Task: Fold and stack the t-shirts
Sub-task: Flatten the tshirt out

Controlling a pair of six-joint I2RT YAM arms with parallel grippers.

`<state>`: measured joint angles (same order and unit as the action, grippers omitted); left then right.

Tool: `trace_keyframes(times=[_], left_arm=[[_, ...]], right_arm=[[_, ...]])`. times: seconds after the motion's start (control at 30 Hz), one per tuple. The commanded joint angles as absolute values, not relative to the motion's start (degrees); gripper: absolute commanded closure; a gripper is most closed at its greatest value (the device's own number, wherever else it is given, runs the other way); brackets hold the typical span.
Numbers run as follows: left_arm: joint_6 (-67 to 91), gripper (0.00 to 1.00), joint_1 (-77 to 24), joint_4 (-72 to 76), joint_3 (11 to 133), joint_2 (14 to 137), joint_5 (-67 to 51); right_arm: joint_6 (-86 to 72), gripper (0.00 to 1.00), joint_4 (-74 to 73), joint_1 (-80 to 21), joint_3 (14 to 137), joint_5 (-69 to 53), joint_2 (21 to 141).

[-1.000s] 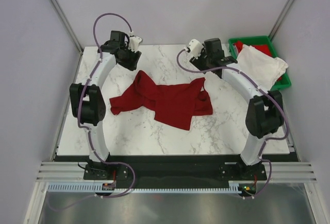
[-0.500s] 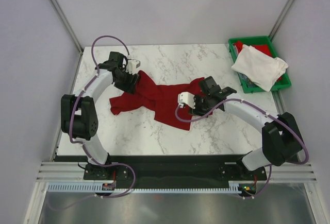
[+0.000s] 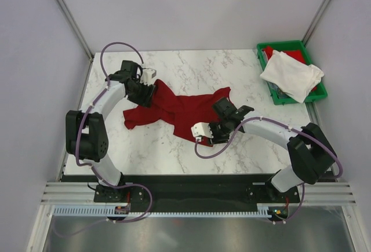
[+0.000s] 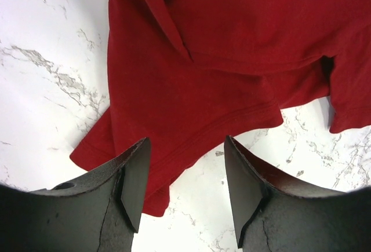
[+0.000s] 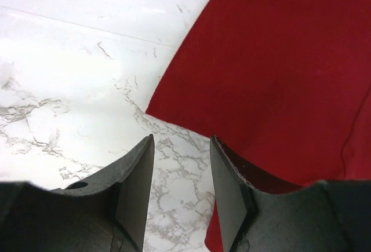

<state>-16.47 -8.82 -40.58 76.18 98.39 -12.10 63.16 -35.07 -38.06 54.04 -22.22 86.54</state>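
Nearest the bases, the right gripper (image 5: pixel 181 148) hangs low over the near hem of the dark red t-shirt (image 3: pixel 191 110). Its jaws stand apart with nothing between them, bare marble table (image 3: pixel 174 148) under one finger and cloth under the other. Whether the tips touch the fabric is hard to tell from here.

The shirt lies crumpled mid-table, creased and partly doubled over itself. It looks light, limp and likely to bunch or drag, so a pinch at a hem corner, taking both layers, seems the surest hold.

Farther back on the left, the left gripper (image 4: pixel 185 148) is likewise parted and empty above a sleeve or hem edge. At the far right corner, the off-white t-shirt (image 3: pixel 293 73) sits heaped in the green bin (image 3: pixel 282 45), apart from both arms.
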Motion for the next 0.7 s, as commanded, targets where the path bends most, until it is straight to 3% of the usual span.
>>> trace_keyframes(times=[0.0,0.67], left_arm=[[-14.9,0.39,-9.0,-40.0,75.3,95.2,-11.4],[-15.7,0.39,-9.0,-39.9,74.6,94.2,-9.0]], right_arm=[[66.8,0.49,-34.1,-38.7,54.1,-25.0,88.9],[68.6,0.52,-35.0,-39.2,56.8,-25.0,97.0]])
